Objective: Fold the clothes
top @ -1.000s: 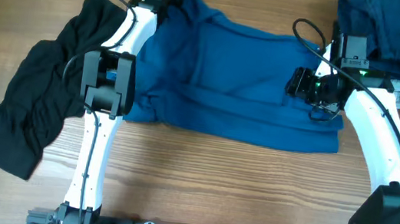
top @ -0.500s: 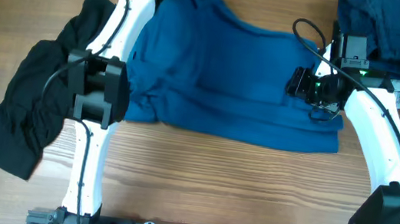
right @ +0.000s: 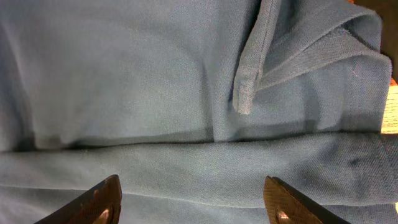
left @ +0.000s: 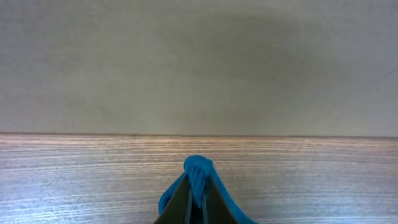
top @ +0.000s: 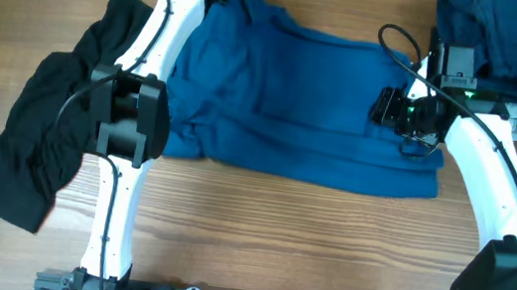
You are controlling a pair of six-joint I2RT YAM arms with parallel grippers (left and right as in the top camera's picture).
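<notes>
At mid-table, seems barely begun; pinches the far corner of the royal-blue garment (top: 304, 101) with the left gripper (left: 198, 208); holds the right gripper (right: 194, 202) spread wide just above its right side; leaves the black garment (top: 37, 151) and navy garment (top: 513, 33) crumpled, unfolded

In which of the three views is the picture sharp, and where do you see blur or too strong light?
Overhead: evenly lit and sharp, no glare on the table. Left wrist: hazy; the left claw, pinching the blue garment, is dark and soft. Right wrist: the garment's knit is crisp, the open right claw is slightly blurred, and a pale strip at the right edge is overexposed.
</notes>
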